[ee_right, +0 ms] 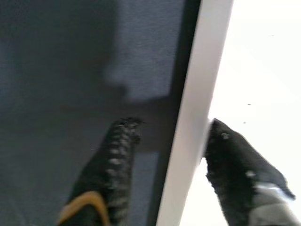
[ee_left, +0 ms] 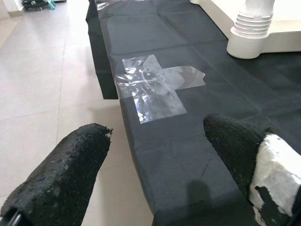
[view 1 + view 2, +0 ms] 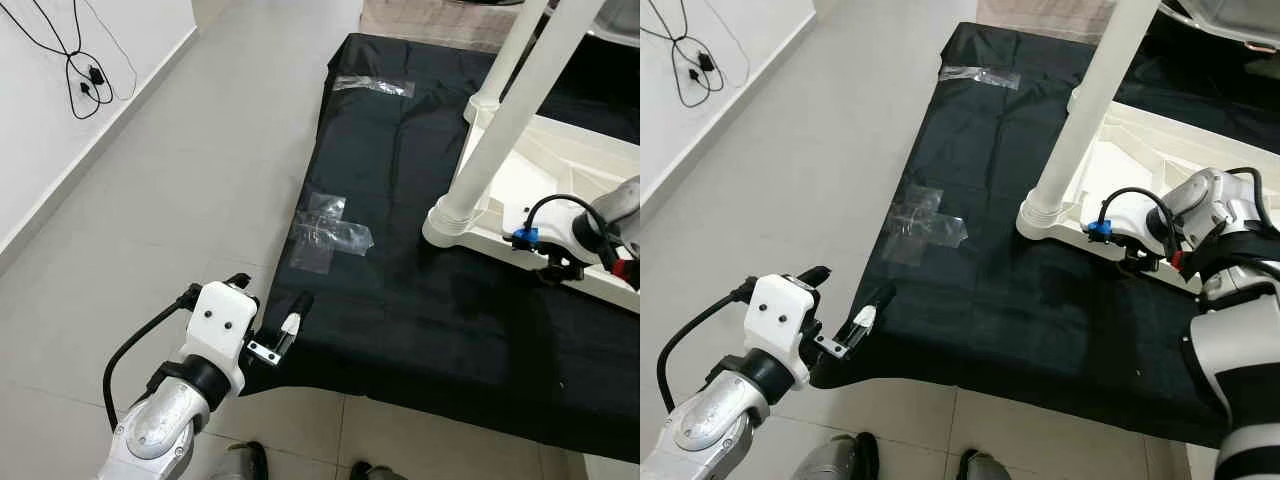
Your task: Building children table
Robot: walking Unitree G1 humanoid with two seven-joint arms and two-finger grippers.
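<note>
A white plastic table [image 3: 1160, 150] lies upside down on a black cloth [image 3: 400, 260] spread over a raised work surface, at the right and far part of the scene. Two of its round white legs [image 3: 505, 120] rise up out of the top of the head views, each seated in a ribbed socket on the underside.

The right gripper [image 1: 169, 155] is at the near rim of the table. One finger sits over the black cloth and the other over the white plastic, with the rim passing between them. The fingers are spread wider than the rim and do not appear to be pressing on it.

The left gripper [image 3: 270, 320] is well apart from the table, at the near left corner of the cloth, fingers parted and holding nothing. One fingertip [image 2: 277, 165] has a worn white patch.

Clear tape [image 2: 155, 87] in a cross shape sticks to the cloth just beyond the left gripper. No writing or labels can be read.
</note>
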